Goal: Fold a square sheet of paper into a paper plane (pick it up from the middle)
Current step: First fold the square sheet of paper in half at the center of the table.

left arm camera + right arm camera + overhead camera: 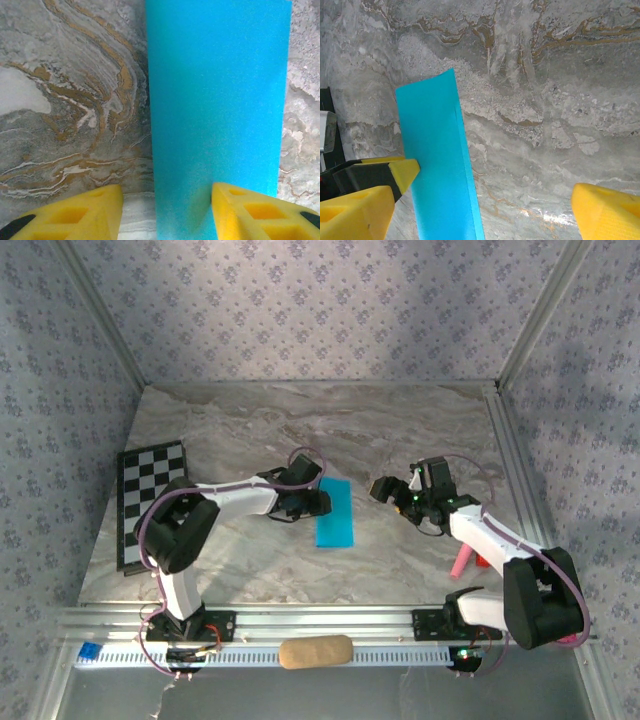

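The square sheet of paper (334,512), a flat half-folded strip between the parted left tool (319,503) and the gaping right tool (384,488), apparently still needs nose and wing folds.

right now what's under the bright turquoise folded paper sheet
The turquoise paper sheet lies flat on the grey veined marble-look tabletop, which shows beside it. The patch beneath is covered, so anything there cannot be seen.
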